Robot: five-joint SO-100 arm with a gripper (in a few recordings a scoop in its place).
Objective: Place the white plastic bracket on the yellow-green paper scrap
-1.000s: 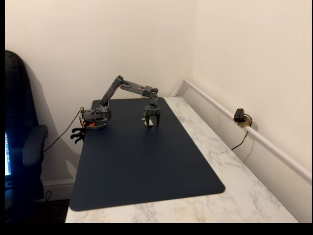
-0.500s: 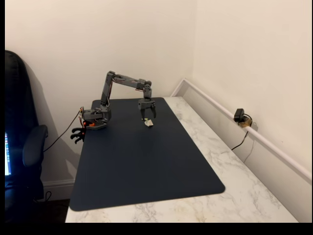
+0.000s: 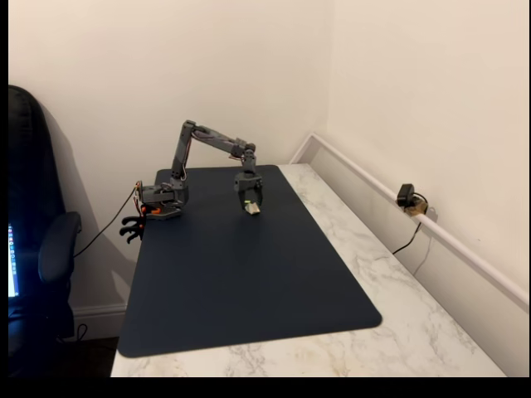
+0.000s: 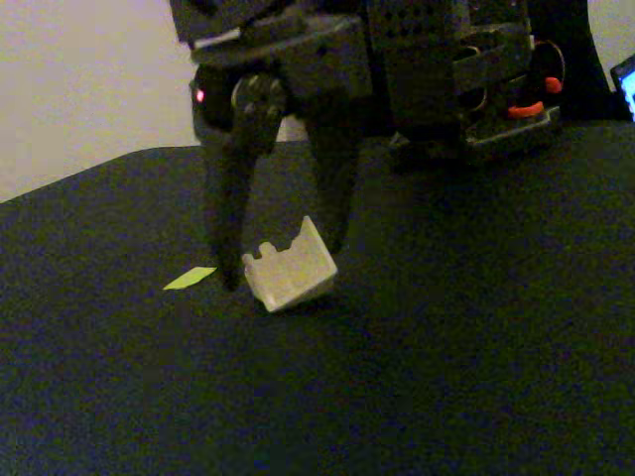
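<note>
Dark two-finger hand [image 4: 281, 263] open, straddling tilted off-white blocky plastic bracket [image 4: 290, 268] — thin yellow-green paper scrap [image 4: 190, 279] just left, near mat's far edge.

The white plastic bracket [image 4: 290, 268] is sitting tilted on the dark flat mat [image 4: 446, 377], between the tips of the dark two-finger claw [image 4: 281, 260]. The yellow-green paper scrap [image 4: 190, 279] is lying flat just left of the bracket, apart from it, beside the claw's left finger.

Dark grey arm [image 3: 207, 143] — orange accents
</note>
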